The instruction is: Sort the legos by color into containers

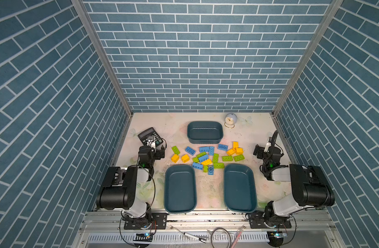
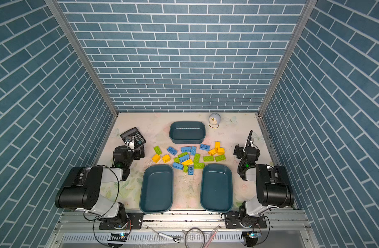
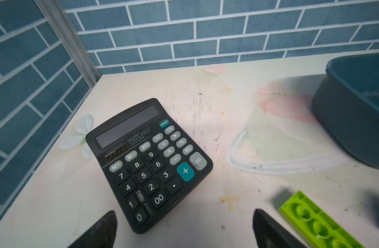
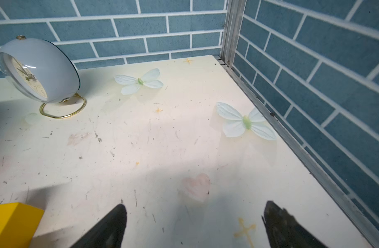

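Top views both show me two empty containers nearest my side, the near-left container (image 1: 179,189) and the near-right container (image 1: 240,187), set lengthwise and well apart. Just beyond them, short of the far container (image 1: 205,132), the legos (image 1: 203,158) lie scattered on the table (image 1: 248,133), green, blue and yellow mixed. My left gripper (image 3: 184,214) hangs with jaws spread wide, gripping nothing, a green brick (image 3: 319,225) just beside one finger and the calculator (image 3: 148,165) ahead. My right gripper (image 4: 195,205) is likewise spread and unloaded near a yellow brick (image 4: 12,223). Farthest back stands the clock (image 4: 40,70).
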Tool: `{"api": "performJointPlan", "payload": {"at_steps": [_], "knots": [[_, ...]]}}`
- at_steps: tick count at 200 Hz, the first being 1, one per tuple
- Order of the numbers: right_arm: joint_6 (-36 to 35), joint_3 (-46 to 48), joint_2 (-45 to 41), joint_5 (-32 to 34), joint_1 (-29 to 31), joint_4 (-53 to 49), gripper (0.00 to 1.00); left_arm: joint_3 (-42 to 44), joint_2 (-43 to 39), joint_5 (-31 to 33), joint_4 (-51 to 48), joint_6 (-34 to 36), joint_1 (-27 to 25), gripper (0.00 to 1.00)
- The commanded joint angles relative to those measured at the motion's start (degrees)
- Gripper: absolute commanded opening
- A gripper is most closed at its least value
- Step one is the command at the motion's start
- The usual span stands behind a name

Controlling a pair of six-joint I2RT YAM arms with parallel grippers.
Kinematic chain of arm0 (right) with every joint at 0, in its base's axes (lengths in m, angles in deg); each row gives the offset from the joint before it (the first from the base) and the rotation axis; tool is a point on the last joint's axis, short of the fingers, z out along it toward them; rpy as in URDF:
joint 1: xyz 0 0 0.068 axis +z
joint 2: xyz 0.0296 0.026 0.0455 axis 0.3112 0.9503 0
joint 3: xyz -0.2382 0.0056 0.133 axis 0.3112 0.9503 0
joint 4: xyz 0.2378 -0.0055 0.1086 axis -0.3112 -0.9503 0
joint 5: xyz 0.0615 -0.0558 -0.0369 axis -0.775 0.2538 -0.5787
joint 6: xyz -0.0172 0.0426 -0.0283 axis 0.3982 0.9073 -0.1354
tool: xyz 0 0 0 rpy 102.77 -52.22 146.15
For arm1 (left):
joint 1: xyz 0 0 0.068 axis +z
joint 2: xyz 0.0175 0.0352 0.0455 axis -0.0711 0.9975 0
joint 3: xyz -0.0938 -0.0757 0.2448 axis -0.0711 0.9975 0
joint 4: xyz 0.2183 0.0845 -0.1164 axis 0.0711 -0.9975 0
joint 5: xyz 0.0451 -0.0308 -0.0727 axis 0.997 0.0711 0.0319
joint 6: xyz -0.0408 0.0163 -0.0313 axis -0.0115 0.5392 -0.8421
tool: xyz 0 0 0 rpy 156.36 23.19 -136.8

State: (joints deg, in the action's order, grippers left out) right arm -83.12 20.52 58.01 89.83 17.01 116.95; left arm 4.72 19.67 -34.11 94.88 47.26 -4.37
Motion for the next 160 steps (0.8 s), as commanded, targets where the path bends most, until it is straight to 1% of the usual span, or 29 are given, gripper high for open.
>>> {"api": "performJointPlan", "payload": {"at_steps": [1,135,147,160], "knots": [[-1.7,-0.3,0.0,-0.6,0.1,0.6,0.99,-0.3,-0.2,-0.6,1.1,0.6,-0.2,1.0],[-1.6,-0.1,-0.2,-0.9,0.0,0.9,0.99,-0.4,-0.4,-0.7,1.0,0.6,-0.2,1.0],[-2.0,0.2,-1.5,-1.9,0.0,0.5,0.99,-0.8,-2.4,-1.0,-1.2,1.1,-0.4,1.0],[-2.8,0.2,-4.0,-3.8,0.1,-1.7,0.99,-2.4,-6.0,-0.8,-7.0,1.4,-0.7,1.0]]}}
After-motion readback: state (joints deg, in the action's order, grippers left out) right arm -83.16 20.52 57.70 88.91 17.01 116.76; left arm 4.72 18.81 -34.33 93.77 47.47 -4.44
